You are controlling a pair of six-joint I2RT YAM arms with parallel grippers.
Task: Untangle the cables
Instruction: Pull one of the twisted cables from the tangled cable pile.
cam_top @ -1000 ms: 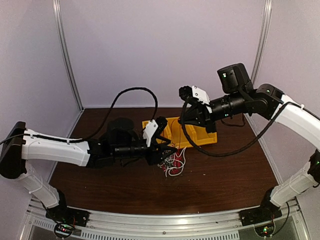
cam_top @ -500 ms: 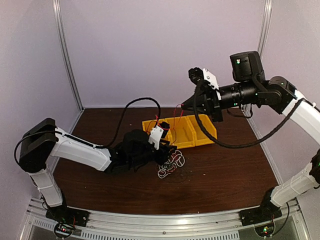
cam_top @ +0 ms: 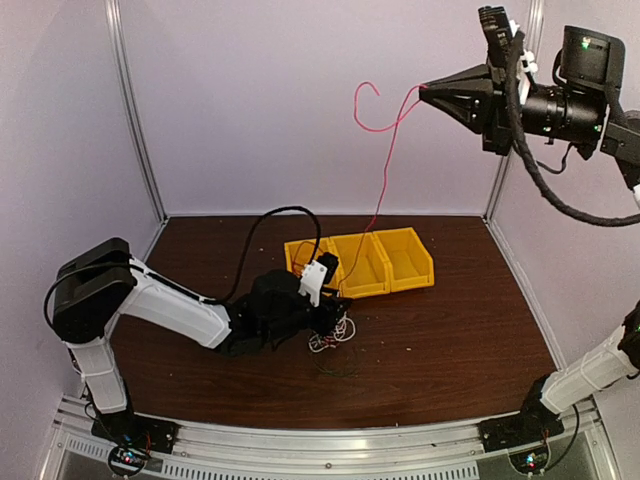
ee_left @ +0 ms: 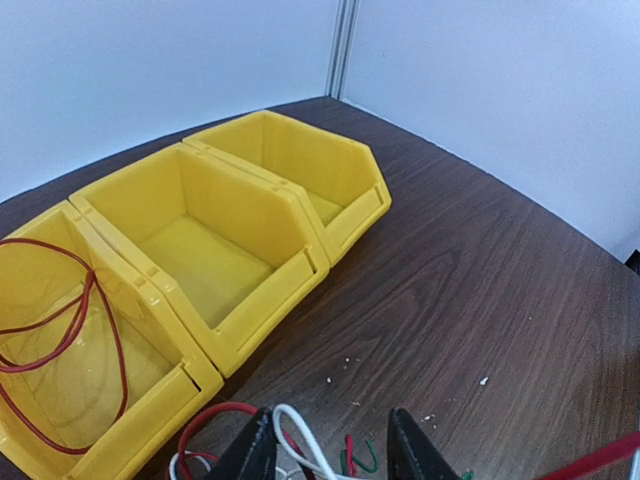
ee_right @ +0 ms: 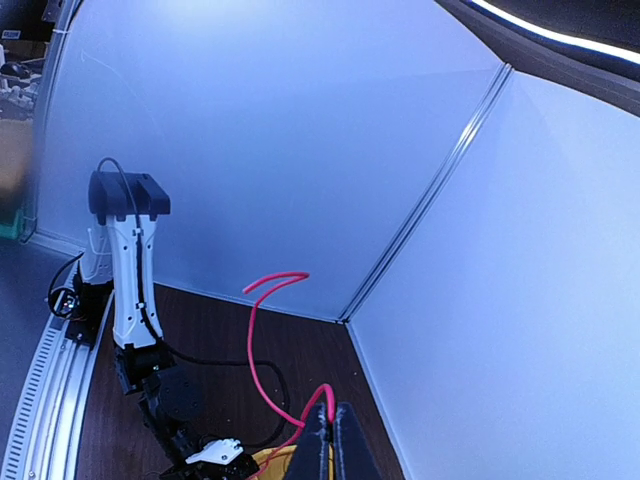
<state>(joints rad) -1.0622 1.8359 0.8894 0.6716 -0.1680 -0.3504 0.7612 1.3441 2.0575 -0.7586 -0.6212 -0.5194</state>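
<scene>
The cables are a small clump (cam_top: 336,334) of red, white and black wires on the brown table in front of the yellow bins (cam_top: 400,277). My left gripper (cam_top: 334,318) sits low on the clump. In the left wrist view its jaws stand apart (ee_left: 336,455) over a white wire (ee_left: 300,440) and red strands. My right gripper (cam_top: 424,91) is high at the upper right, shut on a red cable (cam_top: 380,190) that runs down to the clump, its free end curling left. The right wrist view shows the fingers (ee_right: 330,432) pinching this cable (ee_right: 252,350).
Three joined yellow bins (ee_left: 262,308) stand behind the clump. The leftmost holds a loose red cable loop (ee_left: 90,275). A short green wire (ee_left: 366,458) lies by the clump. The left arm's thick black cable (cam_top: 270,215) arcs over the table. Booth walls close in at the back and the sides.
My right gripper has risen far up and to the right, drawing the red cable out of the clump into a long line. My left arm folded back, its gripper staying on the clump.
</scene>
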